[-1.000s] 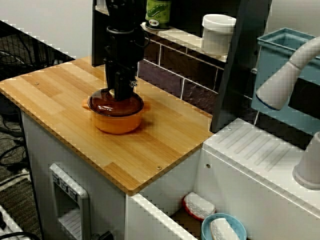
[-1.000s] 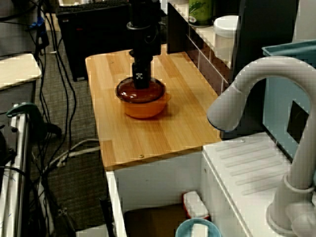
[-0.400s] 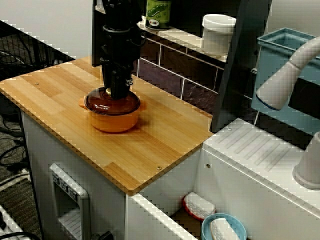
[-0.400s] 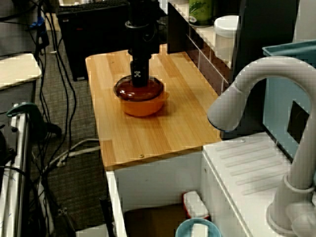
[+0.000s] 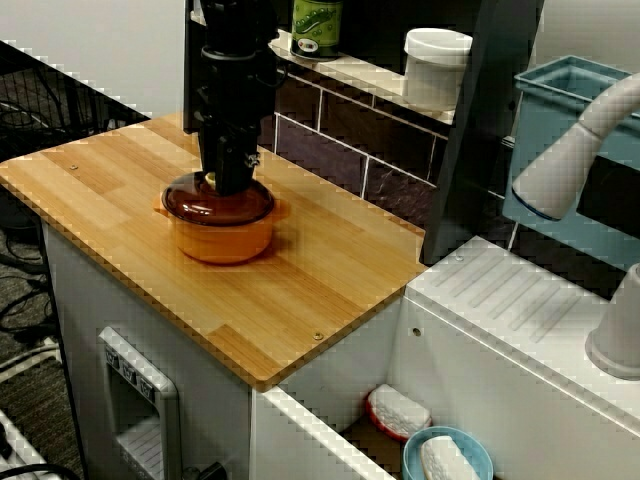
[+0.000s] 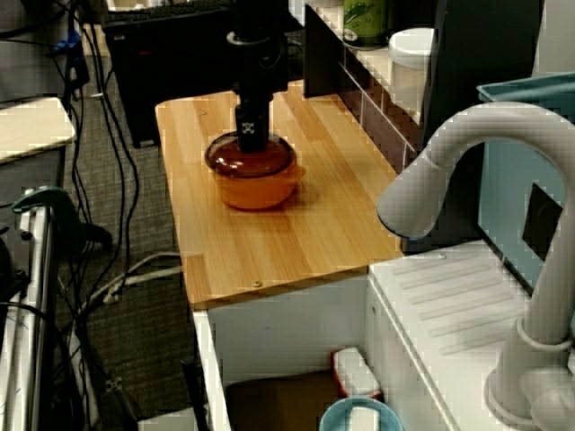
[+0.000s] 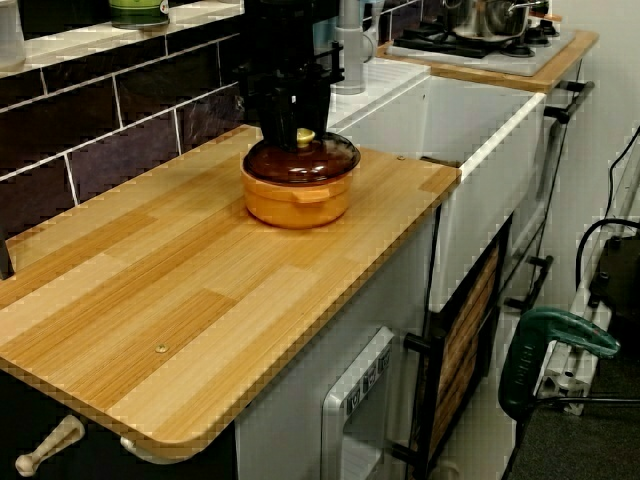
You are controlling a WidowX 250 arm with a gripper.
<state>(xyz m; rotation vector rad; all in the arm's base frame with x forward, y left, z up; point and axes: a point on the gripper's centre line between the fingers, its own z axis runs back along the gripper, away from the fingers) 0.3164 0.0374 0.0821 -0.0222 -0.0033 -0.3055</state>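
Nearest in the low view along the counter lies the light wooden plank countertop [image 7: 190, 300]. On it, toward the sink end, the orange round pot [image 7: 295, 205] stands upright, covered by the dark brown glass lid [image 7: 300, 160]. The black gripper [image 7: 297, 128] comes down vertically onto the lid. Its jaws stand narrow, closed about the pale round knob [image 7: 305, 137]. Beyond the pot is the white sink unit [image 7: 470, 130], and farther off the steel pan [image 7: 485, 15] sits on the hob.

Hazards, as a judgement:
- **Loose lid:** the only grip is on the knob, and the lid merely rests on the pot rim. A sideways load may tilt the lid or ride it off the rim.
- **Lost grip:** the same load may pull the knob out of the jaws, and glass striking wood may crack.
- **Tipping:** friction against the wood may tip the pot rather than let it slide.

Change against the frames one second earlier: in the view across the counter toward the tiled wall, the pot and gripper together stand farther left, away from the sink. The lid remains seated and the pot remains upright.
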